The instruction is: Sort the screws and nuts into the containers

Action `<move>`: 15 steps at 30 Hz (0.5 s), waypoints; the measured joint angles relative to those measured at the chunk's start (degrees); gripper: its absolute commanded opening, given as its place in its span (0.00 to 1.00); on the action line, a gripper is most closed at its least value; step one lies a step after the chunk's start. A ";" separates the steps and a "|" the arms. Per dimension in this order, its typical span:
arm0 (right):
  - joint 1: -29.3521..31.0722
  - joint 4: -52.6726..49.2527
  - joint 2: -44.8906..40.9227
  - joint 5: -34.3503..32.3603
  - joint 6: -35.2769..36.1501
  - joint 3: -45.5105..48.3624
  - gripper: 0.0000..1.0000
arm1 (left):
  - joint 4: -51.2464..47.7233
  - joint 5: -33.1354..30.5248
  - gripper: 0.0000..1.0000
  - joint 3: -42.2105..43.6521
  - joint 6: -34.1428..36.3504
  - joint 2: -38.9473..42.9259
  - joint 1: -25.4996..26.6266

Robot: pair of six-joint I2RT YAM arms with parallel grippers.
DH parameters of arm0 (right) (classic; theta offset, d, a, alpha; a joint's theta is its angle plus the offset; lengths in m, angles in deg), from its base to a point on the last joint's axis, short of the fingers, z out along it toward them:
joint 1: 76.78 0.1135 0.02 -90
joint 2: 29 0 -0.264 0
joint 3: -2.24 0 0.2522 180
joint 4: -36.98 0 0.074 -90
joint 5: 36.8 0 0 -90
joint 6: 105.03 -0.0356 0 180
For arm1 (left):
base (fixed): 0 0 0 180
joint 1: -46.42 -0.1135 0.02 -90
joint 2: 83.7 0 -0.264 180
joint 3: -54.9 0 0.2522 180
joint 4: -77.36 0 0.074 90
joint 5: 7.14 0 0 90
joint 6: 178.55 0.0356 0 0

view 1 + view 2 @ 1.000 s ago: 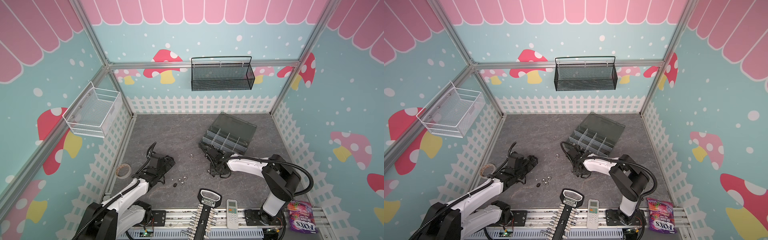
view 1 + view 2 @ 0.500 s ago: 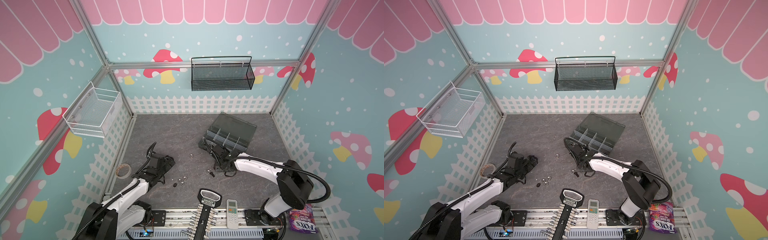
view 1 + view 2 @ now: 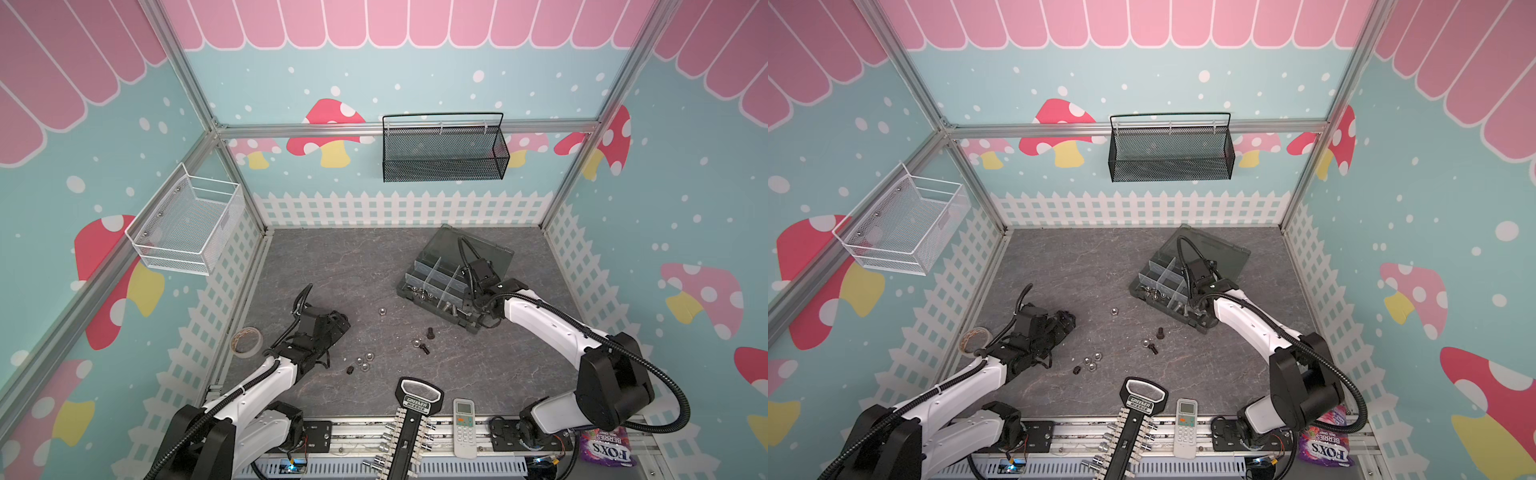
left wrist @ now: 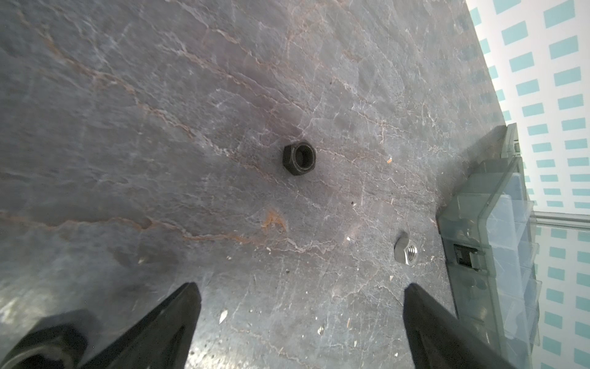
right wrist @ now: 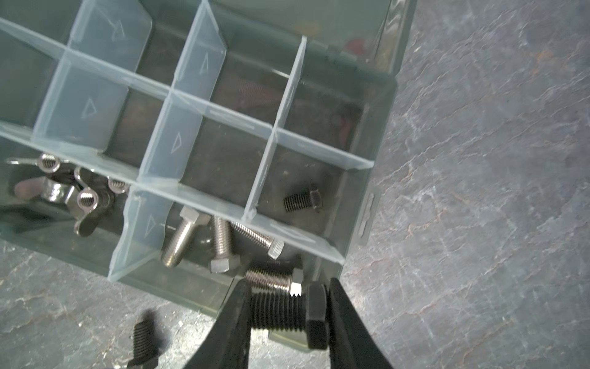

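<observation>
Swinging away from the loose pieces on the mat (image 3: 332, 270), the right gripper (image 5: 287, 284) has come to the nearest corner of the box (image 5: 367, 204); the left gripper (image 4: 301, 287) has not stirred.

Nearest the front, well short of the box, lie a few loose nuts (image 3: 364, 360) and two loose black bolts (image 3: 429, 331). The left gripper's fingers (image 4: 166, 319) stand wide and empty, low over the mat. A black nut (image 4: 300, 158) lies ahead of them and a silver nut (image 4: 407, 252) near the box's wall.

At the box's near corner the right fingers (image 5: 230, 319) are narrowed on the held black bolt (image 5: 287, 314), end to end, tip against one finger and head against the other. It is light, stiff steel. I judge this lengthwise hold liable to pivot; a grip across the threads looks surer. Dropped, it may bounce on the hard plastic.

Beyond it, silver bolts (image 5: 191, 236) lie in one cell and wing nuts (image 5: 64, 198) in the next. Whether the held bolt hangs over a cell or the rim I cannot tell, and the far cells are mostly empty.
</observation>
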 measured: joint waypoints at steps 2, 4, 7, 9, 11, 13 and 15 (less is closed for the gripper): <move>-1.42 0.90 0.68 -0.17 1.40 -1.29 0.22 | 0.00 0.00 1.00 0.00 0.02 0.00 0.00; -2.69 1.88 1.88 -0.31 2.60 -2.40 0.22 | 0.00 0.00 1.00 0.00 0.02 0.00 0.00; -4.20 3.10 3.93 -0.26 4.02 -3.15 0.25 | 0.00 0.02 1.00 0.00 0.02 0.00 0.00; -5.11 3.50 5.42 -0.24 4.85 -3.26 0.26 | 0.00 0.02 1.00 0.00 0.02 0.00 0.00; -5.81 3.89 6.80 -0.15 5.44 -3.26 0.28 | 0.00 0.00 1.00 0.00 0.02 0.00 0.00; -6.32 4.48 8.04 0.20 5.86 -3.26 0.33 | 0.00 0.02 1.00 0.00 0.02 0.00 0.00; -6.78 4.96 8.96 0.74 6.21 -3.26 0.37 | 0.00 0.00 1.00 0.00 0.02 0.02 0.00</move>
